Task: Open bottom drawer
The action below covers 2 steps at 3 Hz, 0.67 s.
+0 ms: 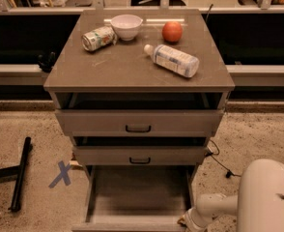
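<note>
The bottom drawer (138,193) of the grey-beige cabinet stands pulled far out, showing a shallow plain tray. Its front panel (127,224) reaches the bottom edge of the view, and its black handle is out of view. The middle drawer (140,155) and the top drawer (138,122) above it each stand out a little. My gripper (184,222) is at the right end of the bottom drawer's front, at the lower edge of the view, on the end of my white arm (213,209). Most of the gripper is hidden.
On the cabinet top (108,69) lie a white bowl (126,25), a tipped can (98,37), a red-orange fruit (172,31) and a bottle on its side (172,60). A black bar (20,173) and a blue X mark (61,174) are on the floor at the left. A cable (220,162) runs at the right.
</note>
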{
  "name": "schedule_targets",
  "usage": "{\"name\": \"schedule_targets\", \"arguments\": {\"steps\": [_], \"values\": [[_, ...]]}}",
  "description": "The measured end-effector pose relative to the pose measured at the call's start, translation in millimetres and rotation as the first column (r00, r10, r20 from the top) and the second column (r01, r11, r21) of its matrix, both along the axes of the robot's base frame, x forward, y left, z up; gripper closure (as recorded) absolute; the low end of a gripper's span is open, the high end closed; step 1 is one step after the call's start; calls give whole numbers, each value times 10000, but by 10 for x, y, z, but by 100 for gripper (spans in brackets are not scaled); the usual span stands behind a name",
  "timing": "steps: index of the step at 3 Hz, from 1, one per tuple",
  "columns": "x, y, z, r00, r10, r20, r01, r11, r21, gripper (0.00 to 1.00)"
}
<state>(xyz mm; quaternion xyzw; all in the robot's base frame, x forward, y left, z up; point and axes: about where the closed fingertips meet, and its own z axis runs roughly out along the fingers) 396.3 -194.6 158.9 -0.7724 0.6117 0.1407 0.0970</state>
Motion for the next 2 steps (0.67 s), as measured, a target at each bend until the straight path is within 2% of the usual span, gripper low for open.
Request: {"name": "schedule_targets", "arguments": {"steps": [2], "values": [[0,-44,70,10000,-58,81,56,9999,143,20]]}}
